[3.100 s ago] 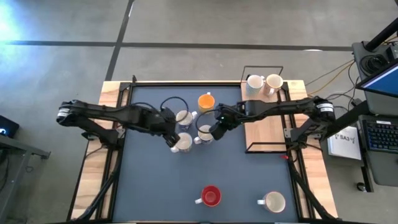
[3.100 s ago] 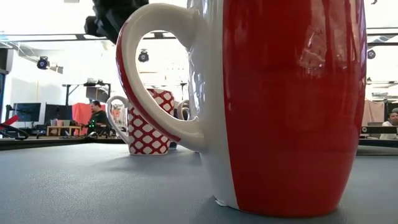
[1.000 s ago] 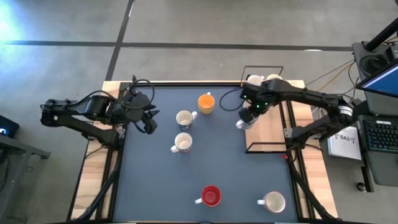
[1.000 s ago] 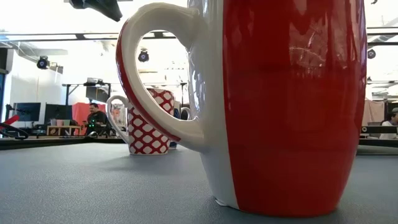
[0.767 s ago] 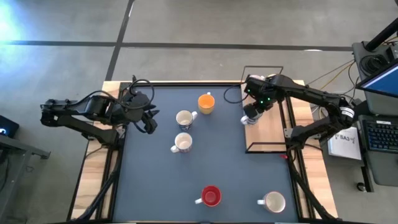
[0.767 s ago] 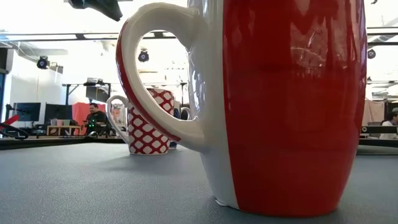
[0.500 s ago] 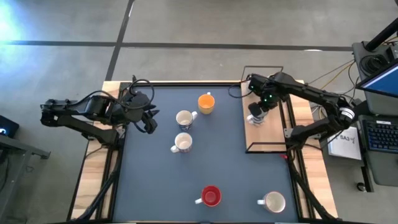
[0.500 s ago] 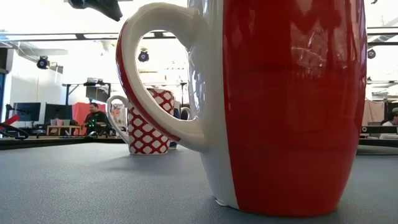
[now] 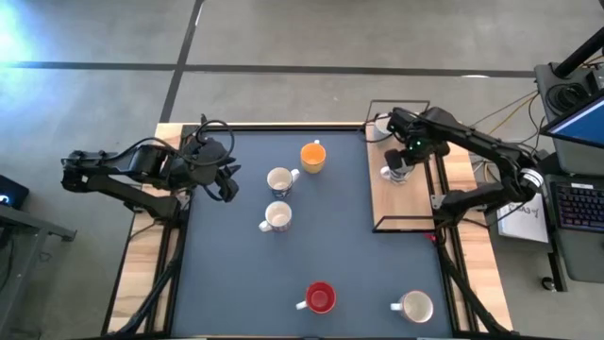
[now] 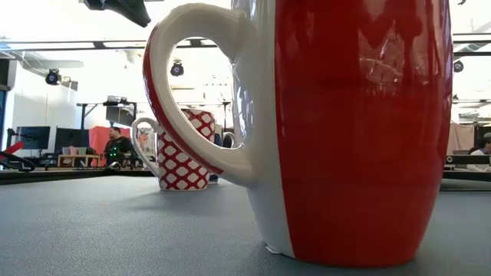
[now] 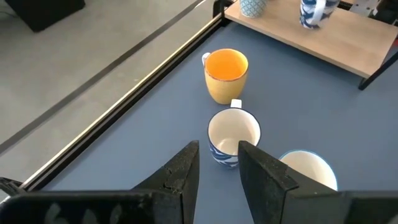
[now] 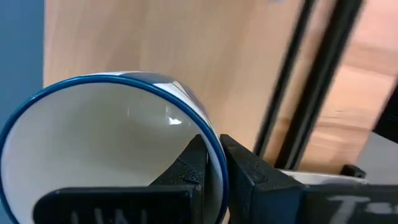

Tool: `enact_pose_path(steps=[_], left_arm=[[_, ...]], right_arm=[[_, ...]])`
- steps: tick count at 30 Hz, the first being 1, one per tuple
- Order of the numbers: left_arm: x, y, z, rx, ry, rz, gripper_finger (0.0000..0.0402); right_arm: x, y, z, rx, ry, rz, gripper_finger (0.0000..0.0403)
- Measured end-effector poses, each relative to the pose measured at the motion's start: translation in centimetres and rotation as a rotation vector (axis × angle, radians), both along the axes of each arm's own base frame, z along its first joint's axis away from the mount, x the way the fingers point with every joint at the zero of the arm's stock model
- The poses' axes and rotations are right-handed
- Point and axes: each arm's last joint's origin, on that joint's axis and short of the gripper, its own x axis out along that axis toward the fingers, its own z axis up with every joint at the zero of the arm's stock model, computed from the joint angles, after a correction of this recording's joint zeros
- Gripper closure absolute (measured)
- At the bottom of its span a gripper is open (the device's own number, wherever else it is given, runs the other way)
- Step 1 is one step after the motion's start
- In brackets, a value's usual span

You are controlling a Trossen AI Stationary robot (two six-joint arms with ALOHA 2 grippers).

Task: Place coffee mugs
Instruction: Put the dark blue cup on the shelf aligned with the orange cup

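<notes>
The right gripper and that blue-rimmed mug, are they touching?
Touching. The right wrist view shows the right gripper with its fingers pinching the wall of the blue-rimmed mug, one inside, one outside.

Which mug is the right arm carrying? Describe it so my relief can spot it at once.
Start at the wooden board inside the black wire frame on the table's right side. Above its far half hangs the right gripper, shut on the rim of a white mug. Unlike the orange mug and the red mug on the dark mat, this one has a thin blue rim.
</notes>
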Motion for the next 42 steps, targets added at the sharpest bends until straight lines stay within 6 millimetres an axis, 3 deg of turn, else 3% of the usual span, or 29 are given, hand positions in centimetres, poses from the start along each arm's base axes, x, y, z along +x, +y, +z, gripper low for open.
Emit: enact_pose_path(steps=[4, 10, 22, 31, 42], left_arm=[[0.0, 0.0, 0.0, 0.009, 0.008, -0.009, 0.0308], [0.0, 0.1, 0.0, 0.011, 0.009, -0.007, 0.0308], [0.0, 0.1, 0.0, 0.008, 0.006, -0.005, 0.0308], [0.0, 0.1, 0.0, 0.008, 0.004, -0.003, 0.0308], [0.0, 0.1, 0.0, -0.005, -0.008, 0.011, 0.0308]], right_arm=[[-0.5, -0.2, 0.6, -0.056, 0.007, -0.054, 0.0380], [-1.2, -0.6, -0.1, -0.037, 0.026, -0.087, 0.0380], [-3.1, -2.9, -0.4, -0.069, 0.032, -0.132, 0.0380], [-3.4, -4.1, -0.3, -0.125, -0.013, -0.099, 0.0380], [-3.4, -3.9, -0.3, -0.087, -0.044, -0.101, 0.0380]])
